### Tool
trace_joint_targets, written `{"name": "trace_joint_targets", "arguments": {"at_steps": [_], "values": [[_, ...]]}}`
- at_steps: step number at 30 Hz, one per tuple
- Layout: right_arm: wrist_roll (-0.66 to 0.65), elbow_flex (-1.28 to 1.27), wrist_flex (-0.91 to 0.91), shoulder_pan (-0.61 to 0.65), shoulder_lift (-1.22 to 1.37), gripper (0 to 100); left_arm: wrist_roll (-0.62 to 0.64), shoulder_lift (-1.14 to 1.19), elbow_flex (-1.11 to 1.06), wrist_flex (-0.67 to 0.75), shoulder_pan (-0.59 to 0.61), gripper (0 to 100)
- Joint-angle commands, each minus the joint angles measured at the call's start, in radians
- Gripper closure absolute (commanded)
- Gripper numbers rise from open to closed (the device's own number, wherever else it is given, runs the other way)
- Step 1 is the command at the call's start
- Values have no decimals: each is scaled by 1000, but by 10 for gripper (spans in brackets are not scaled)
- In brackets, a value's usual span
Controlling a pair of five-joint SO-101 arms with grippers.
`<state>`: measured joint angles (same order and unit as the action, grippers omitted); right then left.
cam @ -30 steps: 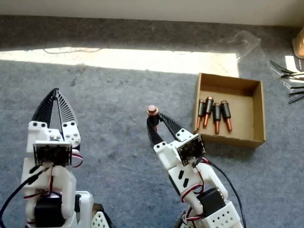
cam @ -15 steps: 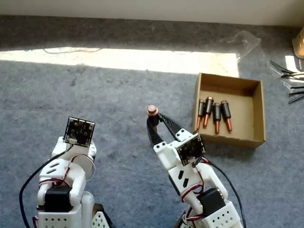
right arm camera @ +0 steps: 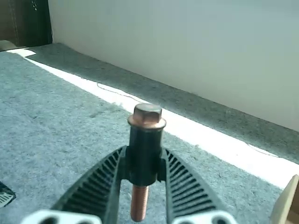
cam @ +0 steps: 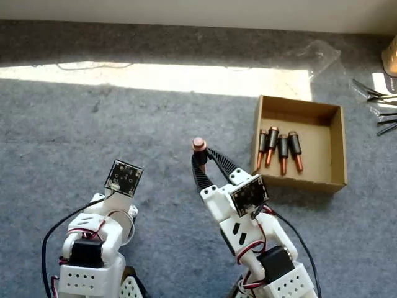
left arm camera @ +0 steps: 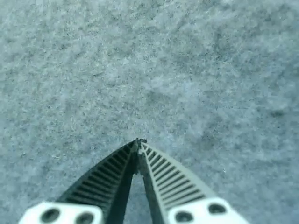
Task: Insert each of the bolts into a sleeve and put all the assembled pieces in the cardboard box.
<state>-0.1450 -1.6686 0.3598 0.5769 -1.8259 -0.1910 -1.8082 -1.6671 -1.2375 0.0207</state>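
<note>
Wide open grey carpet (cam: 155,124) all round the right gripper (cam: 202,155), just the low wall of the cardboard box (cam: 304,181) in the way beside it, four assembled pieces (cam: 280,151) crowding its near side, far side bare.

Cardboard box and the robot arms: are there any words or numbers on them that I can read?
No words, numbers or signs can be read anywhere in these pictures.
The cardboard box: plain brown walls, no print.
The four pieces in the box and the bolt in its sleeve: no marks.
The small dark boards on the arms: any marks there are too small to read.
</note>
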Motion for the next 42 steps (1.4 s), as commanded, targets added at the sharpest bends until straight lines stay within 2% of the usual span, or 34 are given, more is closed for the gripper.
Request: {"name": "trace_joint_targets", "arguments": {"at_steps": [1, 7, 11, 17, 23, 30, 38, 42], "values": [[-9, -108, -4, -13, -5, 993, -3, -8, -28, -5, -18, 989], [-9, -108, 4, -13, -5, 993, -2, -5, -28, -15, -15, 989], [-9, -108, 22, -13, -8, 993, -2, -7, -28, -84, -15, 989], [-5, -108, 25, -13, -5, 993, -3, -7, -28, -84, -15, 992], [-11, -96, 174, -38, -12, 992, -3, -7, -28, -84, -15, 993], [-6, 245, 484, -197, -4, 993, -3, -7, -28, -84, -15, 993], [-12, 552, 625, -348, 2, 994, -3, -7, -28, -84, -15, 993], [-95, 743, 716, -372, 134, 994, -3, -7, -28, -84, -15, 993]]}}
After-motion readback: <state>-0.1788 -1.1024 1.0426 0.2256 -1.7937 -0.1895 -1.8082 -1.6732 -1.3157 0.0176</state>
